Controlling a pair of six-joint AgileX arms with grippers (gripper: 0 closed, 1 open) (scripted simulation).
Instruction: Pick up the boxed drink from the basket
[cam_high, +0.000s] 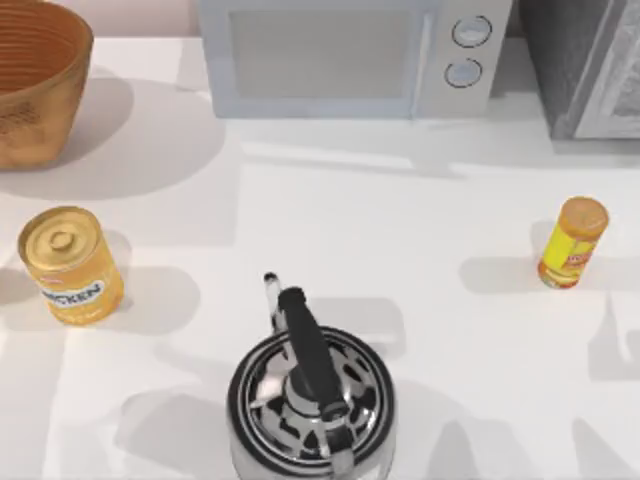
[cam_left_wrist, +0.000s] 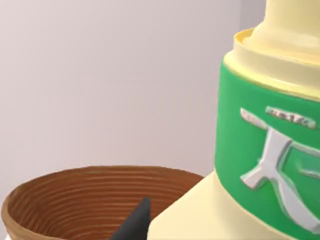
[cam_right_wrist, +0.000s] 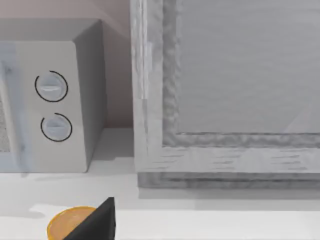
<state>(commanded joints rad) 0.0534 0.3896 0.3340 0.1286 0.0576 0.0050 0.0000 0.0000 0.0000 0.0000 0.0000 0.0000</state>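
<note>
At the upper left of the top view the wicker basket (cam_high: 30, 110) stands on the white table, a yellow can (cam_high: 70, 265) below it at the left edge. In the left wrist view the boxed drink (cam_left_wrist: 260, 150), cream with a green band, looms at the right of the frame above the basket's rim. The left gripper (cam_left_wrist: 140, 222) looks clamped on it, one dark fingertip showing against its edge. The lift appears under way; next comes bringing the carton away from the basket without tilting. A kettle (cam_high: 310, 400) sits at bottom centre, a microwave (cam_high: 340, 55) at top centre. The right gripper (cam_right_wrist: 100, 225) hangs parked short of the orange bottle (cam_high: 572, 243) at right; its grip cannot be told.
</note>
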